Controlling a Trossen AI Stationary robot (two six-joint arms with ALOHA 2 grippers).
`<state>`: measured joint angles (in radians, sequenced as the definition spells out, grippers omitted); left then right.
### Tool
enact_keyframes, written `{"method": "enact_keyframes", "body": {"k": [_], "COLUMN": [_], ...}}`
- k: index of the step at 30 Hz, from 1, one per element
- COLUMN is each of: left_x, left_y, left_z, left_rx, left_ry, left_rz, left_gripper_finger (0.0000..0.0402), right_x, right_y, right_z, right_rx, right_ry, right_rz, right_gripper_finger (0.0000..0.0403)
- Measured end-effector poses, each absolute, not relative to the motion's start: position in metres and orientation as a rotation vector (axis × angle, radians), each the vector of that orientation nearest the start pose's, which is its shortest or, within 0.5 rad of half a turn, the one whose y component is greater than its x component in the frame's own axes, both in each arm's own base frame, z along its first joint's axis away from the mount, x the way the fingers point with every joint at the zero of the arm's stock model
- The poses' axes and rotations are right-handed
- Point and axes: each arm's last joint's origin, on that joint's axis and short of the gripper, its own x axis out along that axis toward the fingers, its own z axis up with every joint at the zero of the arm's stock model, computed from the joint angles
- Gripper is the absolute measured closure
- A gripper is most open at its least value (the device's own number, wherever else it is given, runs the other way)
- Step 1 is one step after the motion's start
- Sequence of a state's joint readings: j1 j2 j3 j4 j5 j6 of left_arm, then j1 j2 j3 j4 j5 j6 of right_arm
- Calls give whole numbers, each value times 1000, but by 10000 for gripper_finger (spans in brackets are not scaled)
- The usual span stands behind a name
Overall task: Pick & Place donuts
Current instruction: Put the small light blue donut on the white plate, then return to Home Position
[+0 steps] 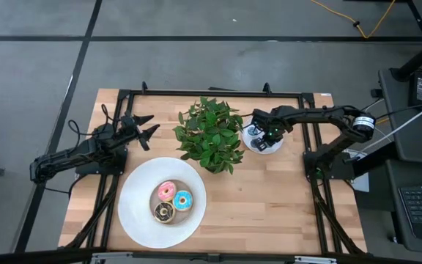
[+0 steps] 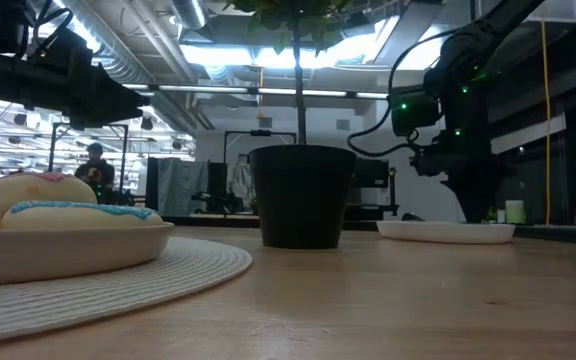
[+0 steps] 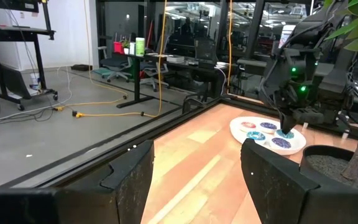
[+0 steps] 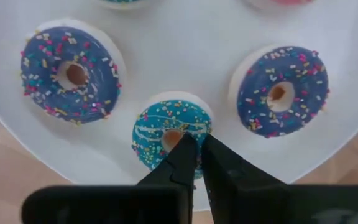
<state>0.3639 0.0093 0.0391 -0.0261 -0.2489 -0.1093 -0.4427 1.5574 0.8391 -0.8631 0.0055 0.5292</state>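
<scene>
A small white plate [image 1: 264,141] right of the plant holds several tiny donuts. In the right wrist view a teal one [image 4: 160,130] lies between two dark-blue sprinkled ones [image 4: 72,73] [image 4: 281,92]. My right gripper [image 4: 195,142] hangs over the teal donut, pointing down, its fingers almost together, the tips beside the hole. It also shows in the high view [image 1: 258,135]. The pink [image 1: 167,191], light-blue [image 1: 182,199] and chocolate [image 1: 164,213] donuts lie on a beige plate [image 1: 138,213]. My left gripper [image 1: 143,129] is open and empty at the table's left. My right gripper comes from above with its fingers nearly together. One tip [image 4: 184,144] is at the edge of the teal donut's hole and the other [image 4: 207,144] is over the ring [image 4: 194,121] beside it. I cannot tell whether they touch the donut, which lies flat on the small plate.
A potted plant [image 1: 209,136] stands mid-table between the two plates and between the arms. The beige plate sits on a round woven mat [image 2: 168,275]. Bare wood lies at the near right [image 1: 269,213]. A dark frame rail [image 1: 211,93] runs along the far edge.
</scene>
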Motion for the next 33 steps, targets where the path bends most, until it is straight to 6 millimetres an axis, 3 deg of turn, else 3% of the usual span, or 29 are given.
{"method": "enact_keyframes", "body": {"k": [15,28,33], "left_x": [86,86,86], "left_y": [40,40,40], "left_z": [174,174,174], "left_rx": [-106,-106,-106], "left_ry": [-37,-37,-37], "left_rz": [612,612,612], "left_gripper_finger": [169,169,169], "right_x": [219,213,208], "right_y": [-104,-104,-110], "right_z": [156,182,198], "right_rx": [742,705,709], "right_ry": [1417,1369,1188], "right_rz": [-751,-788,-795], "right_gripper_finger": [263,254,253]}}
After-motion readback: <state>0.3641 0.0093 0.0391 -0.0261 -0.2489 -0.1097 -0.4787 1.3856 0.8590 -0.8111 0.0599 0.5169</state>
